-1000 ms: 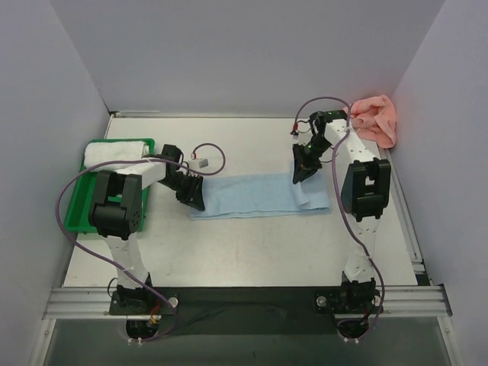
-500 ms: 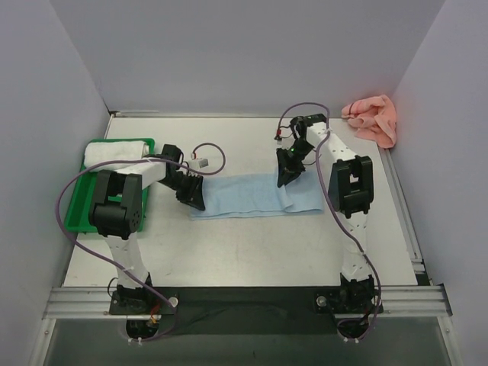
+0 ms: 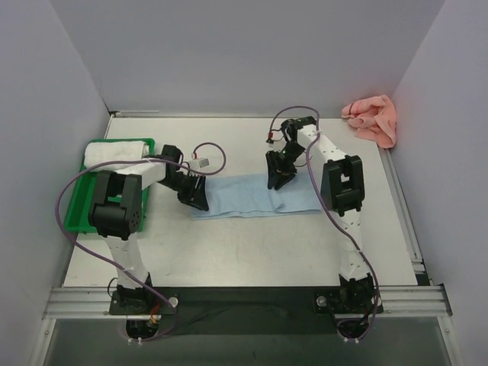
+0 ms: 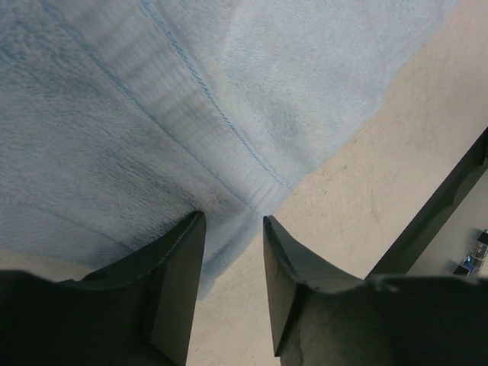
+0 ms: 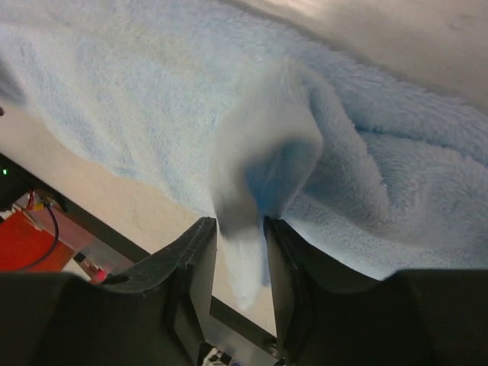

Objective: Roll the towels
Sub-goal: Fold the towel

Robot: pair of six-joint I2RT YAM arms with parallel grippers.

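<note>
So the light blue cloth towel (image 3: 244, 196) is lying as a long strip across the middle of the grey desk (image 3: 229, 252), between the two arms. Its right part looks doubled over onto itself, so it isn't a flat strip all the way.

The right gripper (image 3: 277, 178) is down on that right part, and the right wrist view shows its jaws partly open around a pinched-up ridge of the fluffy blue cloth, with the fold poking out between the fingers (image 5: 194, 267).

The left gripper (image 3: 194, 196) sits at the left end of the strip. From the left wrist view its jaws are only a narrow slot apart, right at the hemmed corner, with a bit of cloth and a bit of bare desk showing in the gap. Honestly can't tell if it's actually pinching the cloth or just pressing on it.

The crumpled salmon pink cloth towel (image 3: 374, 120) is bunched up in the far right corner, well apart from both arms.

On the left there's a green plastic tray (image 3: 76, 217) with a white rolled towel (image 3: 114, 151) at its far end.
</note>
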